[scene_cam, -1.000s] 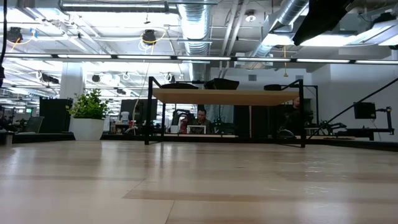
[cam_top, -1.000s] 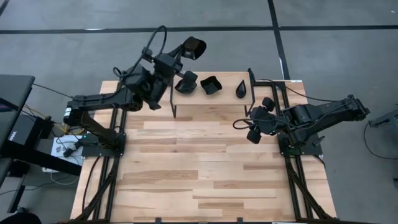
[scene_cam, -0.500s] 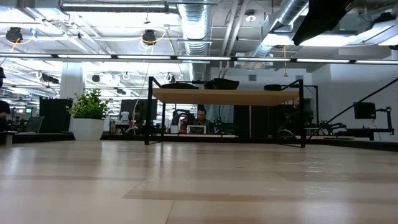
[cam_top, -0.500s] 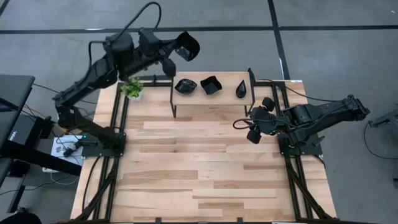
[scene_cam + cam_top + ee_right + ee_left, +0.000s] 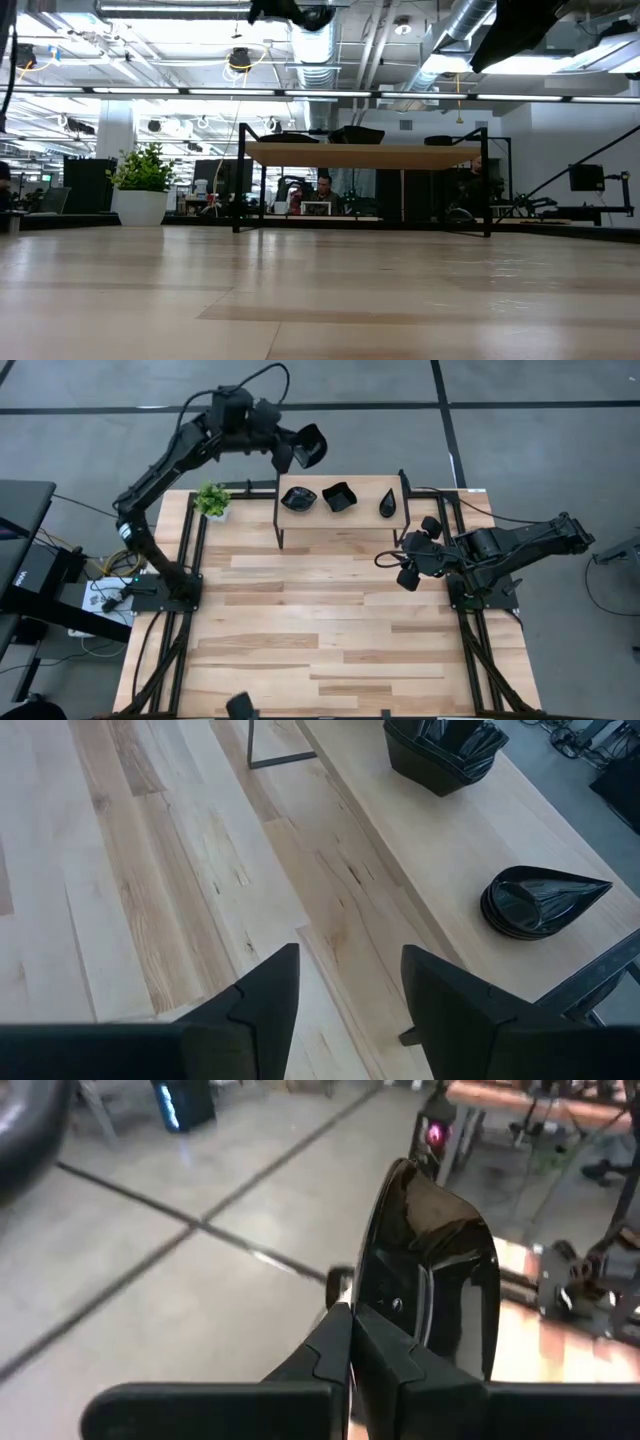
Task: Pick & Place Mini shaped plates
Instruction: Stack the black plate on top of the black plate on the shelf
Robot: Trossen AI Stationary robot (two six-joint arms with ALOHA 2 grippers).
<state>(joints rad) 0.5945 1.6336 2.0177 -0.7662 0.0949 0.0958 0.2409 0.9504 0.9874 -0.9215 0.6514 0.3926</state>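
My left gripper [image 5: 292,450] is raised beyond the table's far edge, left of the shelf, and is shut on one glossy black mini plate [image 5: 310,447]. The low view shows that plate [image 5: 305,13] near the ceiling line. Three stacks of black plates rest on the wooden shelf [image 5: 360,515]: a wavy one [image 5: 298,498], a square one [image 5: 339,497] and a teardrop one [image 5: 388,504]. My right gripper [image 5: 403,567] hovers open near the shelf's right leg. Its wrist view shows the square stack [image 5: 447,750] and the teardrop stack [image 5: 535,900]. My left gripper pinches the plate's rim [image 5: 366,1298] between its two fingers [image 5: 330,1342], one on the hollow side and one on the back. It comes roughly level from the table's left. The plate [image 5: 432,1260] stands on edge beyond the fingertips, lifted clear of everything.
A small green potted plant [image 5: 211,500] stands at the table's far left corner, seen in the low view [image 5: 145,180] left of the shelf [image 5: 365,155]. The shelf's black legs stand on the far part of the table. Bare boards [image 5: 320,620] lie nearer. A person sits behind the shelf.
The left arm has swung its elbow away from over the shelf's left end toward the far left and lowered its gripper, uncovering the potted plant. It has kept hold of the plate, which stays beyond the far edge and has come into the top of the low view.
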